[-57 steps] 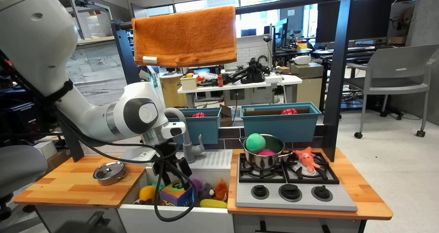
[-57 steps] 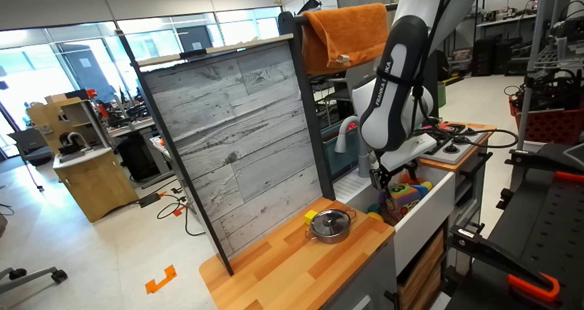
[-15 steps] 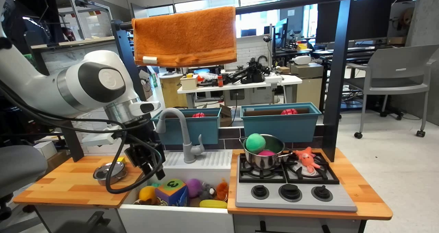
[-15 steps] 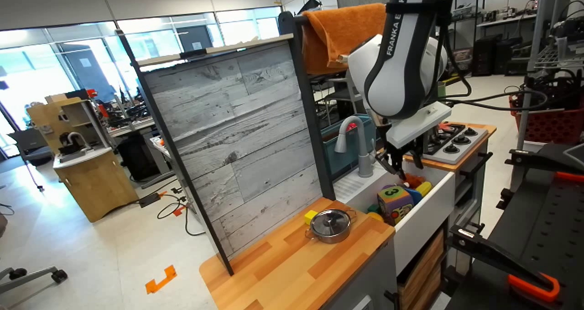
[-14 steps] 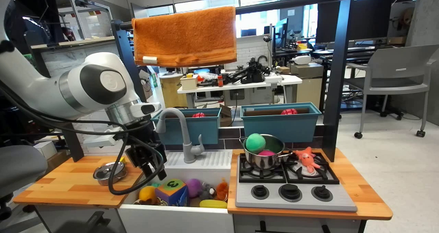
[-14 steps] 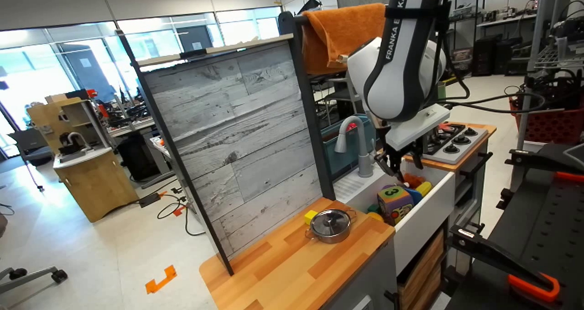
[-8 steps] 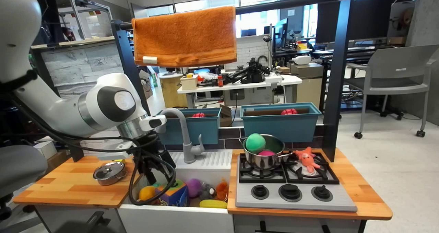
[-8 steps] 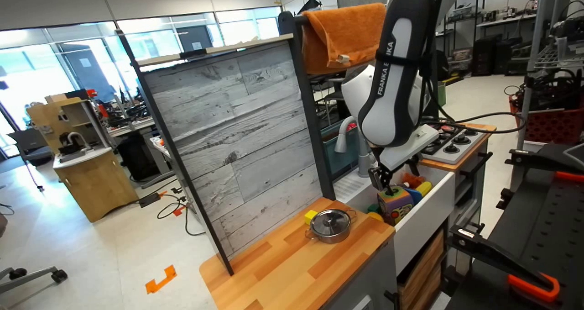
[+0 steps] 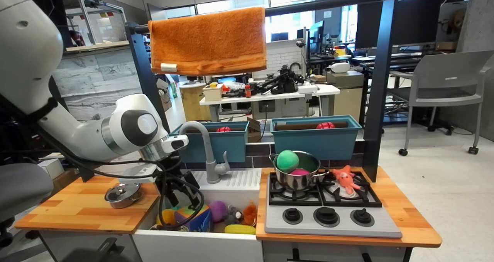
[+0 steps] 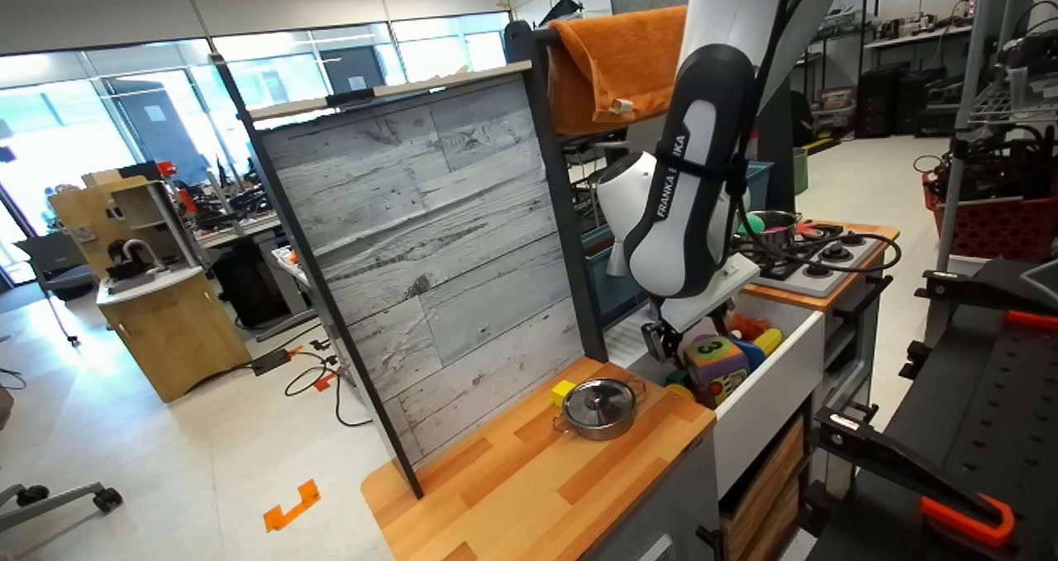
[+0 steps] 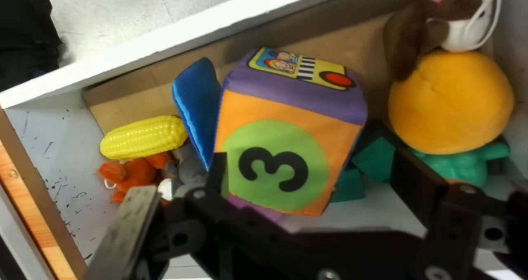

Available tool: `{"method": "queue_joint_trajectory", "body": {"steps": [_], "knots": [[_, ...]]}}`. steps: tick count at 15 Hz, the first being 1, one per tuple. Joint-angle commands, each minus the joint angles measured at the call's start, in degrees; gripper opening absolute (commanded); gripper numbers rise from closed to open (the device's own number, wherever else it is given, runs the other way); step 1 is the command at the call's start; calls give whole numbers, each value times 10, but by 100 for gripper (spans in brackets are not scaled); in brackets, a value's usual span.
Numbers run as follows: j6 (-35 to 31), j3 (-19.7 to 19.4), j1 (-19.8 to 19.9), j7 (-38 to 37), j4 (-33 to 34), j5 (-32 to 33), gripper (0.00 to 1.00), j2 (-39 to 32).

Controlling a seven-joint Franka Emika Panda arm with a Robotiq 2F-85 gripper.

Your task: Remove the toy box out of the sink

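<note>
Two fingers [image 11: 416, 185] of the Robotiq gripper [image 11: 311, 168] stand spread over the white sink [image 11: 173, 41]. Just beyond them, inside the sink, sits the cloth toy box [image 11: 284, 144], its number-3 face toward the gripper. Farther from the gripper lies a yellow toy corn cob [image 11: 142, 137]; well apart, in an exterior view, a steel pot [image 9: 295, 182] stands on the stove [image 9: 308, 226].

1. The gripper [image 9: 184, 201] hangs near the toy box [image 9: 202, 221] in the white sink [image 9: 200, 247].
2. A toy corncob [image 9: 240, 229] and a purple toy [image 9: 218, 210] lie near the toy box.
3. A green ball [image 9: 287, 161] sits in the steel pot [image 9: 295, 183] on the stove [image 9: 308, 228].
4. An orange towel [image 9: 208, 42] drapes the rail [image 9: 328, 0].
</note>
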State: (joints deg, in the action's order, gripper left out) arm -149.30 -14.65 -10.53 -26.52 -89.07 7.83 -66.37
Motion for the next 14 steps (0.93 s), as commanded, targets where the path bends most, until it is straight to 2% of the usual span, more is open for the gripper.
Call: {"method": "queue_joint_trajectory", "body": {"steps": [1, 8, 9, 10, 14], "knots": [[47, 11, 21, 19, 88, -22, 100, -50], [122, 5, 45, -5, 189, -35, 100, -116], [129, 3, 47, -9, 201, -35, 75, -123], [138, 2, 49, -11, 212, -35, 72, -128], [156, 0, 51, -24, 233, -32, 45, -135]]}}
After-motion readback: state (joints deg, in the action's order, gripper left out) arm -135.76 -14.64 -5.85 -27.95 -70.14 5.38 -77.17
